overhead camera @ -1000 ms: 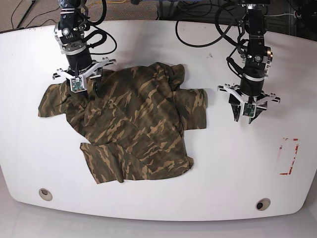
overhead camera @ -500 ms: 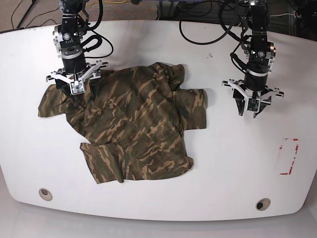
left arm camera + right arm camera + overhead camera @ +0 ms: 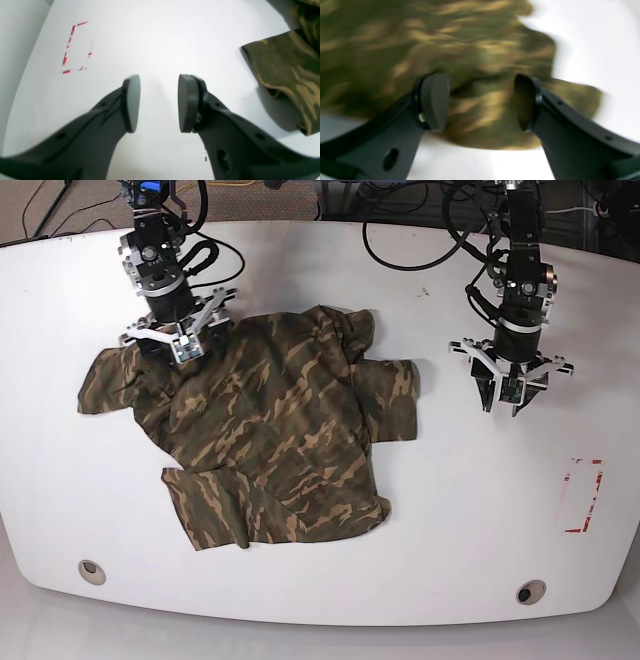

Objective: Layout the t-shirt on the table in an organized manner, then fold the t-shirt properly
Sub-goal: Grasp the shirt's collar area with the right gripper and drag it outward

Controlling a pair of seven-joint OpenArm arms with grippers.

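T-shirt [image 3: 260, 435]: camo, rumpled, lying on worktop [image 3: 450, 510] left of centre in base view; hem corner nearest camera doubled over, one sleeve out toward left arm, other sleeve at far left edge. Not yet spread flat, so layout step unfinished & fold not begun (my read). Change vs 1 s ago: right gripper [image 3: 178, 345] has shifted slightly over the shoulder area, w/ wrist turned; cloth itself lies the same, nothing dragged. Left gripper [image 3: 512, 395] shifted slightly away, hanging over bare worktop beside sleeve, tape mark [image 3: 584, 495] well apart. Fingers: left pair [image 3: 131, 102] parted moderately, empty, touching nothing. Right pair [image 3: 435, 101] parted wide over cloth, nothing pinched; wrist view blurred, contact w/ fabric can't be told.
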